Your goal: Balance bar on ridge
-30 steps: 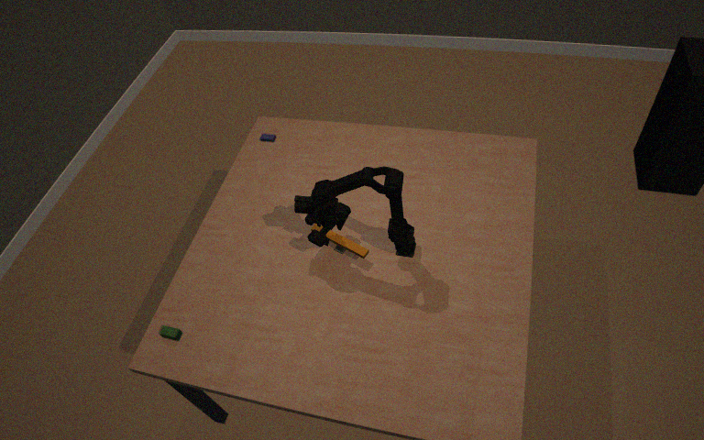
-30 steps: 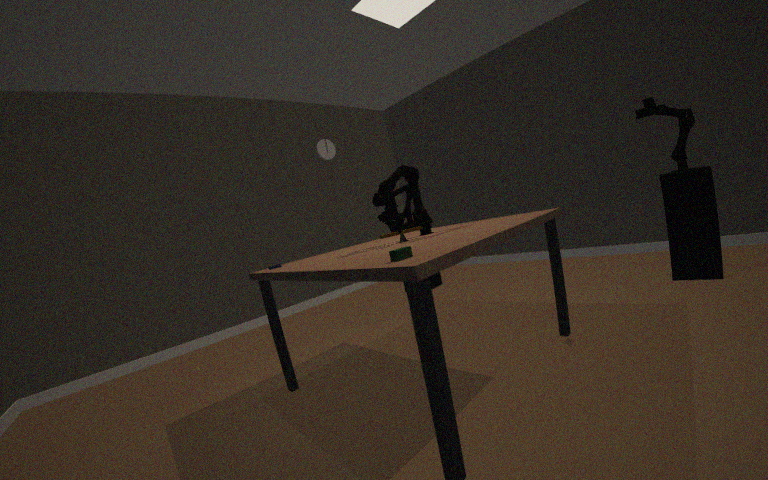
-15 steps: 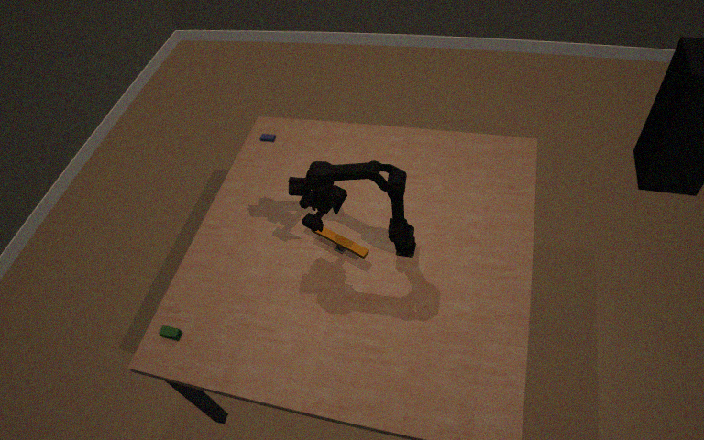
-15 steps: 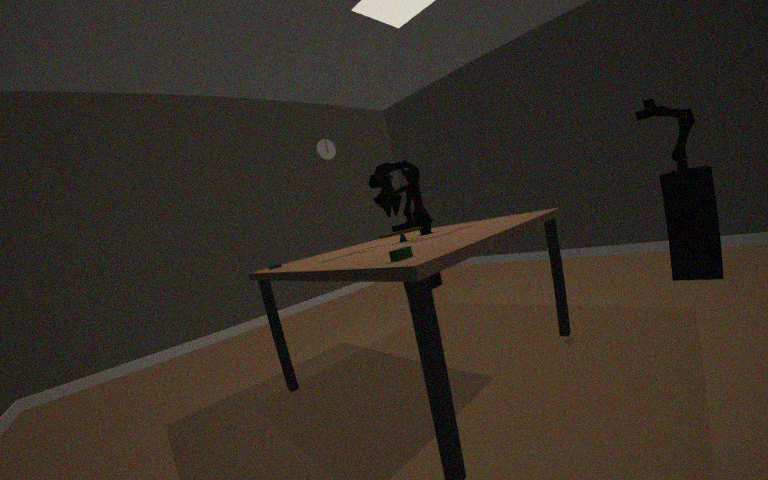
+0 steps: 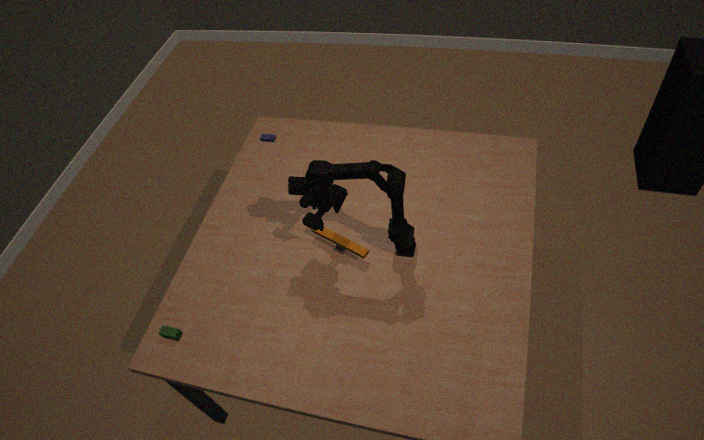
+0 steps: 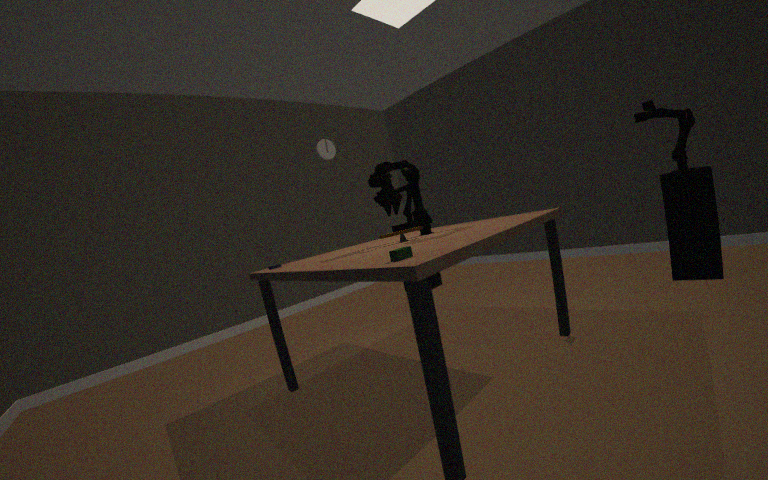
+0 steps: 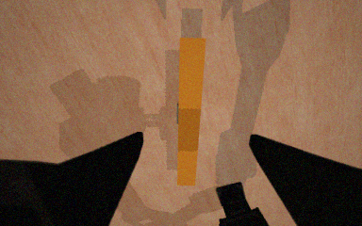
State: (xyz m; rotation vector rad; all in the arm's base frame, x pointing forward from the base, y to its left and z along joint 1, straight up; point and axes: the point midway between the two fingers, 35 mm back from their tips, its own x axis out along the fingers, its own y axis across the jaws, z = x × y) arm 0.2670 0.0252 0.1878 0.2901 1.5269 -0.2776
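The orange bar [image 5: 340, 241] is seen laid across the small ridge [image 5: 338, 249] near the table's [image 5: 467, 321] middle, and the gripper [image 7: 194, 155] is spread wide above it, holding nothing. If a finger is brushed against the bar's far-left end during retreat, the bar could be tipped onto the table.

The matte black six-joint arm [image 5: 390, 182] is built from blocky, rounded links, dark enough in this dim room that no screws, cables or markings can be made out on it. Its chunky rectangular black base block [image 5: 403, 239] is the widest part low down. The wrist end thickens into a cluster of boxy black housings [image 5: 316, 187]. The black parallel-jaw gripper [image 7: 194, 157] ends in two plain black wedge-shaped fingers tapering to blunt points.
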